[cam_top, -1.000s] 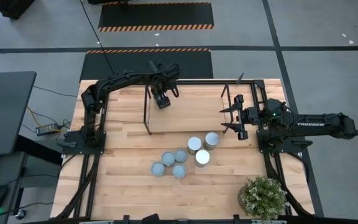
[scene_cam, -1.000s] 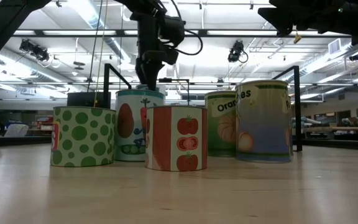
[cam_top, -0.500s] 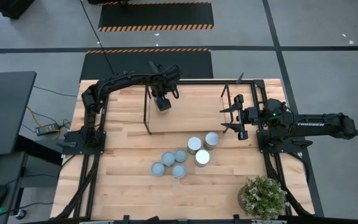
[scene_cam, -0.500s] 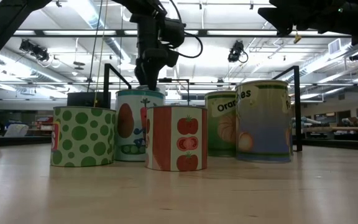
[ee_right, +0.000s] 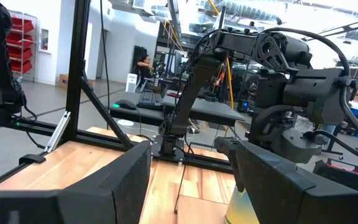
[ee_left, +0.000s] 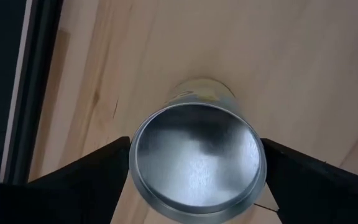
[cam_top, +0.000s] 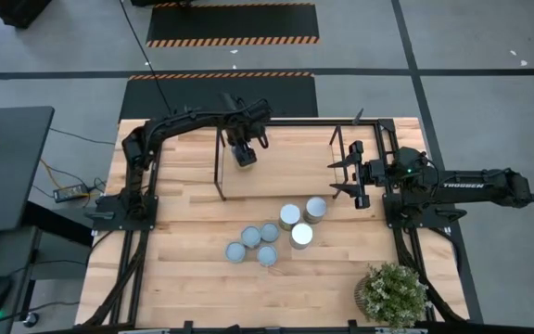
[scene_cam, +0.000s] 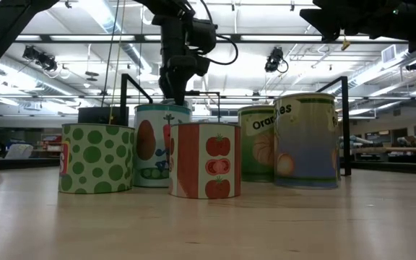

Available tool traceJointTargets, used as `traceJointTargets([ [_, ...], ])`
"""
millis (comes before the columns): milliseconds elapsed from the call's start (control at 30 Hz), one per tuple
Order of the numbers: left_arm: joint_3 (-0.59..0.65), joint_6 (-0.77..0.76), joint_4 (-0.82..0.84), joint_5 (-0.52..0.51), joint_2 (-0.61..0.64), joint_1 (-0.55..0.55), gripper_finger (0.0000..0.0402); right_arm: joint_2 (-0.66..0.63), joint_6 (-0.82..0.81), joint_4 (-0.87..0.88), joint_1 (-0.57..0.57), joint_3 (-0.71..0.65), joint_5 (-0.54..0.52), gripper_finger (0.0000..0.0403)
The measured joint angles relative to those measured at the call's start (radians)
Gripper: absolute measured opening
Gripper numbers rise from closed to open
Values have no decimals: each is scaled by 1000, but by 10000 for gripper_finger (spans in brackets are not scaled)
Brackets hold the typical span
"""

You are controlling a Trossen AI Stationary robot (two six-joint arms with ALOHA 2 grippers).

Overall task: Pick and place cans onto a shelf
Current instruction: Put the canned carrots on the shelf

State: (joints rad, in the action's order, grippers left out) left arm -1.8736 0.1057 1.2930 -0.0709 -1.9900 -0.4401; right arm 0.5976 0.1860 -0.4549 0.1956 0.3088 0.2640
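Note:
My left gripper [cam_top: 243,153] points straight down inside the shelf [cam_top: 221,169], a frame of thin dark rods on the wooden table's far half, and is shut on a can [ee_left: 196,160] with a shiny silver top and a yellowish-green side label. In the low view, the front cans hide the held can, and only the gripper body [scene_cam: 175,81] shows above them. Several more cans [cam_top: 290,216] stand on their bases in a cluster on the table nearer the front. My right gripper [cam_top: 343,177] waits open at the shelf's right end, pointing level toward the left. My left gripper pinches the can between its two fingers, one finger [ee_left: 107,169] on each side of the can's top rim [ee_left: 133,163]. The fingers come from above, pointing down. The can stands upright in the hold; whether its base is on the wood I cannot tell.
The shelf's upright posts [scene_cam: 344,123] stand behind the can cluster. A potted plant [cam_top: 392,295] sits at the table's near right corner. Bare wood lies to the left of the cans and along the front. Black rails border the table's sides.

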Motion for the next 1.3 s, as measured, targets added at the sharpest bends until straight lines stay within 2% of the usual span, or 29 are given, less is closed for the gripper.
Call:
traceJointTargets([
  [1300, 0, 50, 20, -3, 0, 6, 355, 0, 0, 0, 0, 0, 0, 245],
])
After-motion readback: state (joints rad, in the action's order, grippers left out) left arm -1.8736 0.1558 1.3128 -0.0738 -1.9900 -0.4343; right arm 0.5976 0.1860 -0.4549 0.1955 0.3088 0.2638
